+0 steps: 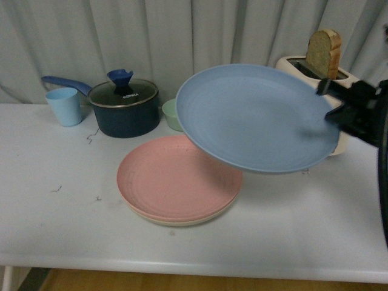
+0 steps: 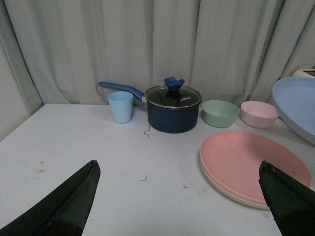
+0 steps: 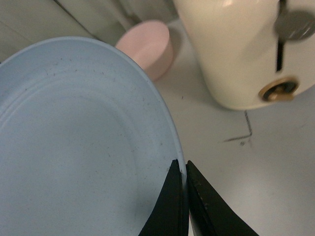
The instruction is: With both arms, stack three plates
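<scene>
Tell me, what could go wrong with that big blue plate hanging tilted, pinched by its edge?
The right gripper pinches the large round matte blue plate only at its rim, so it might slip out or swing.
It hangs tilted over the round pink plate; lowered so, its low edge could strike first and shift it.
The cream toaster stands close beside the gripper and could be bumped.

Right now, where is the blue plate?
In the front view the blue plate hangs tilted at right centre, its rim in the right gripper, partly over the pink plate, before the toaster.
</scene>
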